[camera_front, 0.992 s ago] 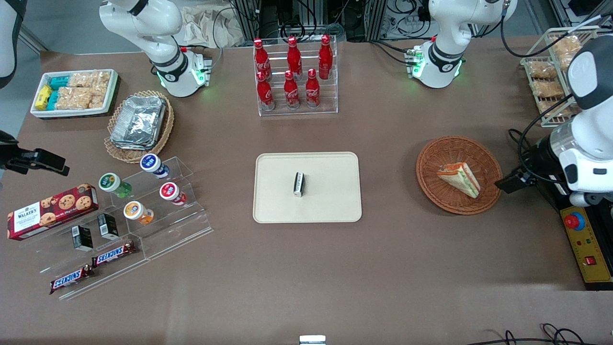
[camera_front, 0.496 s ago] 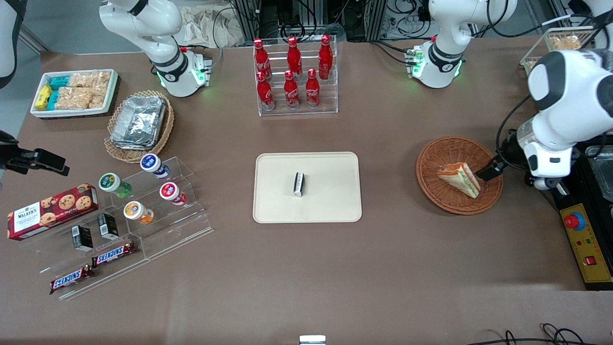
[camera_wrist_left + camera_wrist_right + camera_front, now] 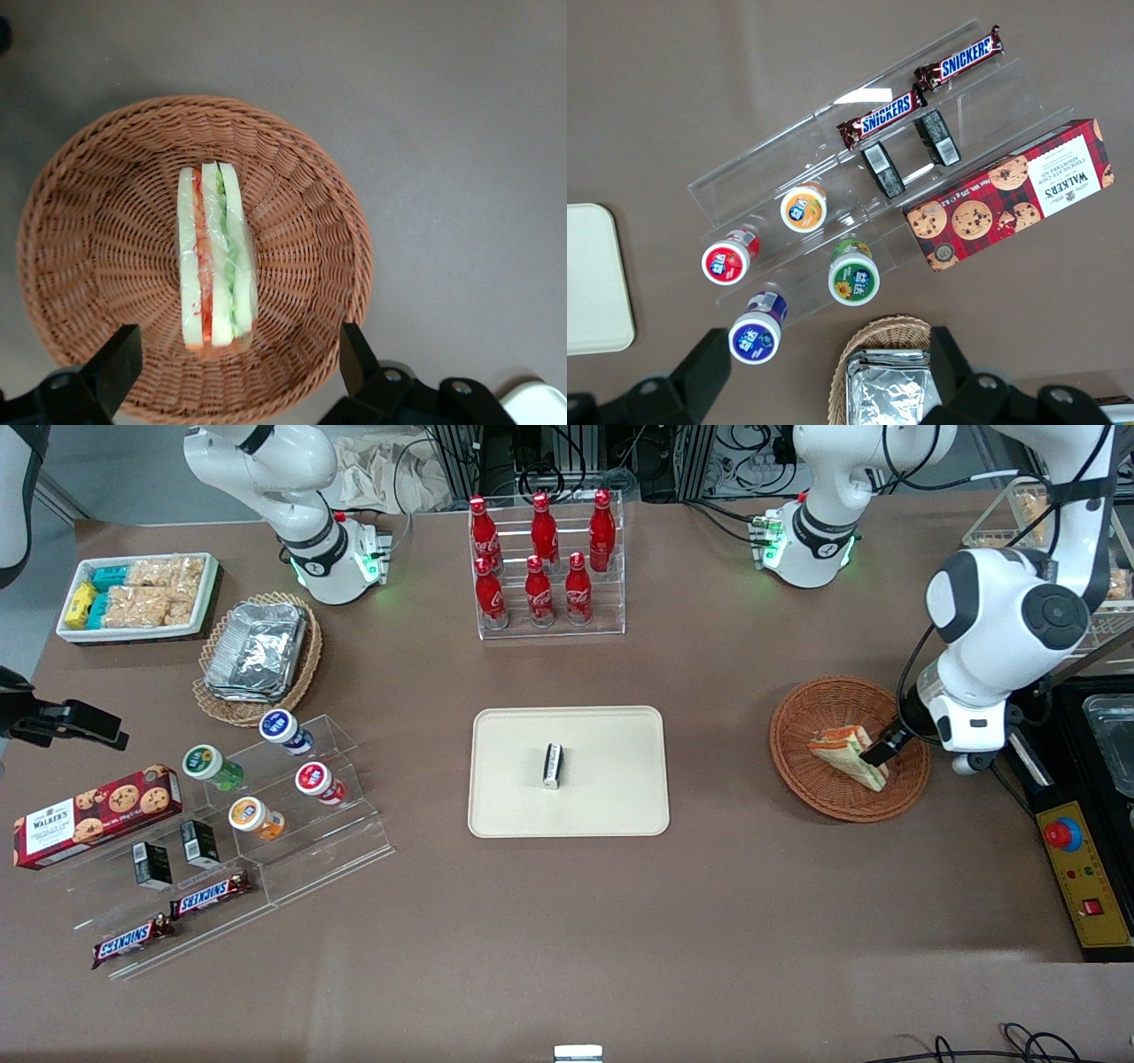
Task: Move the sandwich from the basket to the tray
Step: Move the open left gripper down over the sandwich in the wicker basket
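The sandwich (image 3: 840, 749) (image 3: 215, 257), a plastic-wrapped wedge with green and red filling along its edge, lies in the reddish-brown wicker basket (image 3: 802, 713) (image 3: 97, 177) toward the working arm's end of the table. My left gripper (image 3: 886, 746) (image 3: 237, 361) hangs open well above the basket, over the end of the sandwich farthest from the tray. Its two black fingers (image 3: 118, 361) stand wide apart, wider than the sandwich, and hold nothing. The beige tray (image 3: 620, 797) lies at the table's middle, about a basket's width from the basket.
A small black-and-white bar (image 3: 553, 765) lies on the tray. A clear rack of red cola bottles (image 3: 545, 567) stands farther from the camera than the tray. A yellow control box (image 3: 1085, 877) sits at the table's edge beside the basket.
My left arm has swung in from the table's edge toward the basket, bringing the gripper from outside the rim to over the sandwich's end. The sandwich has not moved.
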